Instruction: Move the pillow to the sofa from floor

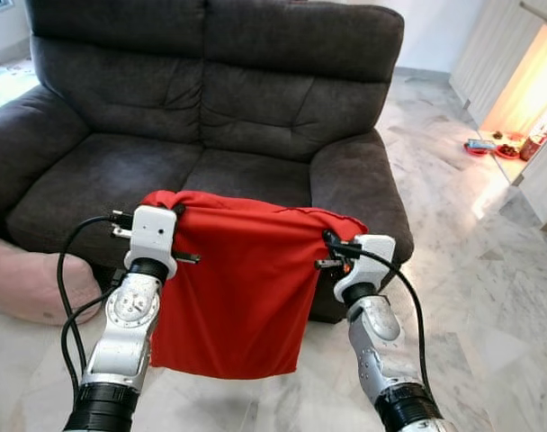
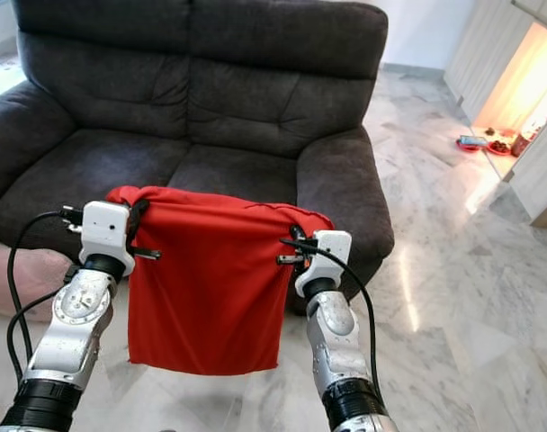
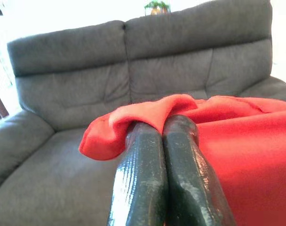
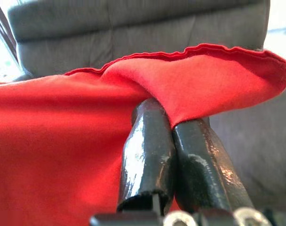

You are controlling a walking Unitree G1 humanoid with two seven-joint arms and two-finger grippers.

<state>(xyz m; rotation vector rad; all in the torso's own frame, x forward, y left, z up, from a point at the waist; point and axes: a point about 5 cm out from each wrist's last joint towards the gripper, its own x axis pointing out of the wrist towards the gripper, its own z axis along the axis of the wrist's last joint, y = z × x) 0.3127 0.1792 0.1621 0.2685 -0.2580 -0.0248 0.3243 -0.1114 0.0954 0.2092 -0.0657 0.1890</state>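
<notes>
A red fabric pillow (image 1: 237, 288) hangs flat and limp between my two arms, lifted off the floor just in front of the dark grey sofa (image 1: 210, 108). My left gripper (image 3: 162, 127) is shut on the pillow's upper left corner, with cloth folded over its fingertips. My right gripper (image 4: 169, 117) is shut on the upper right corner in the same way. The pillow's top edge sits about level with the front of the seat cushions (image 1: 121, 180), and its lower edge dangles above the marble floor (image 1: 471, 270).
A pink cushion (image 1: 22, 279) lies on the floor by the sofa's left armrest. White cabinets (image 1: 543, 171) line the right side, with small red dishes (image 1: 494, 148) on the floor near them. Open marble floor stretches to the right of the sofa.
</notes>
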